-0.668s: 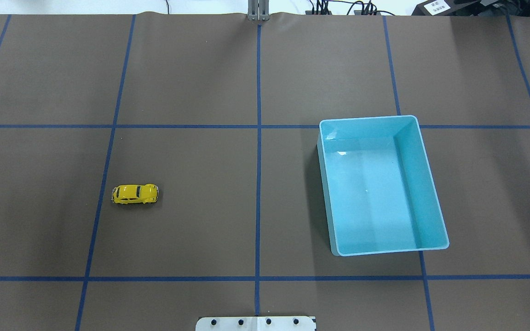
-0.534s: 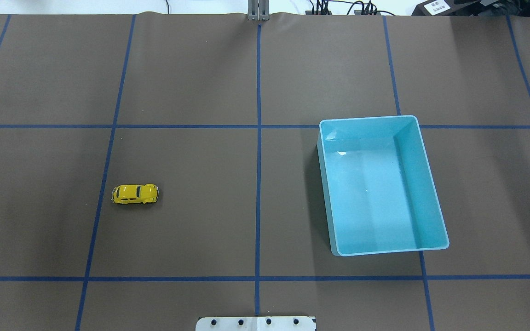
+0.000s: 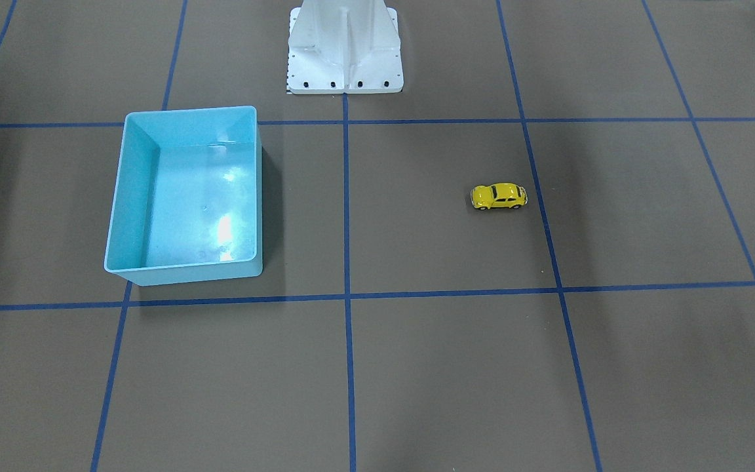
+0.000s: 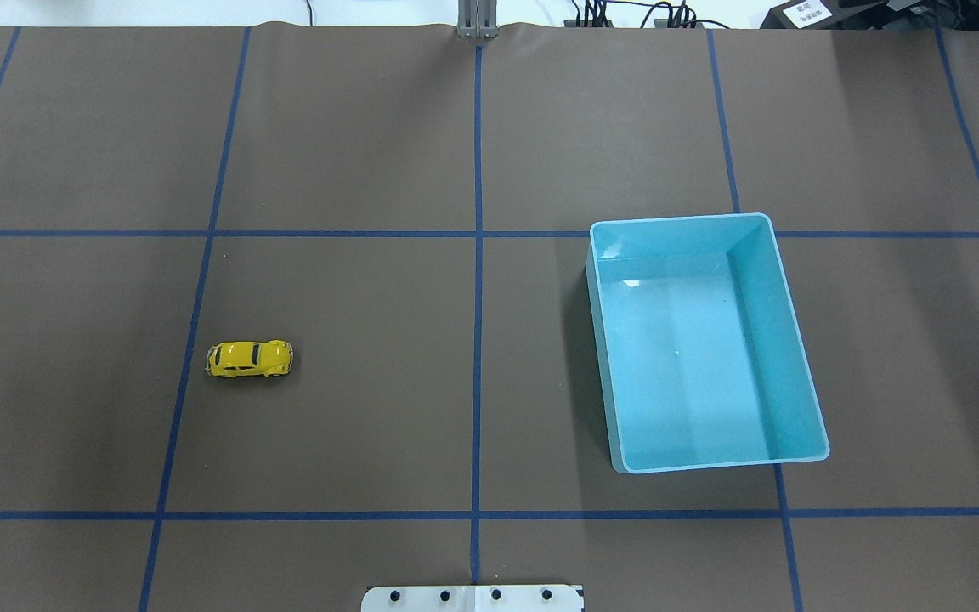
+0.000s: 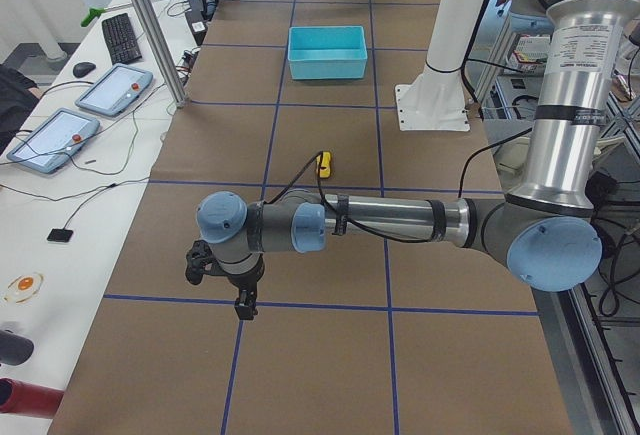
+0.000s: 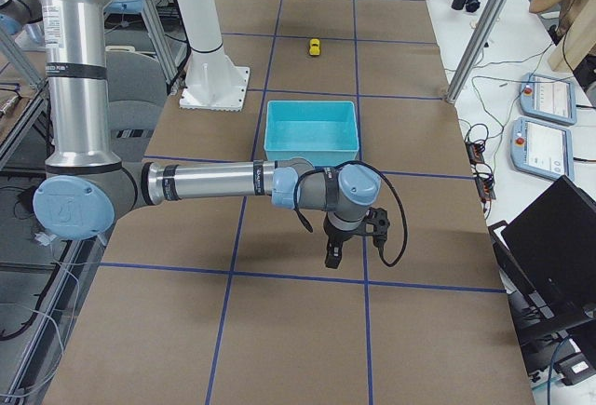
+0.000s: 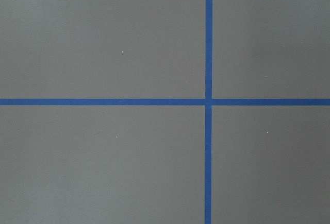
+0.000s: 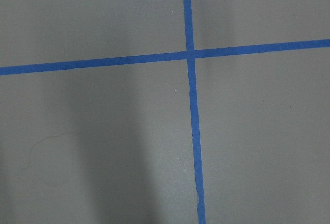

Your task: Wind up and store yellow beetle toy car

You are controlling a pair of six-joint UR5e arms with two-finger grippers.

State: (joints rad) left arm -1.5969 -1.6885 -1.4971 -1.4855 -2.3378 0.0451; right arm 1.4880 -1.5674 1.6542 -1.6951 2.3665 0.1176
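The yellow beetle toy car (image 4: pixel 249 359) stands alone on its wheels on the brown table cover, on my left half; it also shows in the other views (image 3: pixel 499 196) (image 5: pixel 324 163) (image 6: pixel 315 47). An empty light-blue bin (image 4: pixel 783 289) (image 3: pixel 130 196) sits on my right half. My left gripper (image 5: pixel 243 305) hangs well above the table's left end, well away from the car. My right gripper (image 6: pixel 332 256) hangs over the right end, past the bin. Both show only in the side views, so I cannot tell whether they are open or shut. The wrist views show only table cover and blue tape lines.
The white robot pedestal (image 3: pixel 345 46) stands at the table's near middle edge. Tablets (image 5: pixel 115 90) and a keyboard (image 5: pixel 122 35) lie on a side bench behind an aluminium post (image 5: pixel 150 30). Pendants (image 6: pixel 545 98) and a laptop (image 6: pixel 549 237) sit beyond the right end.
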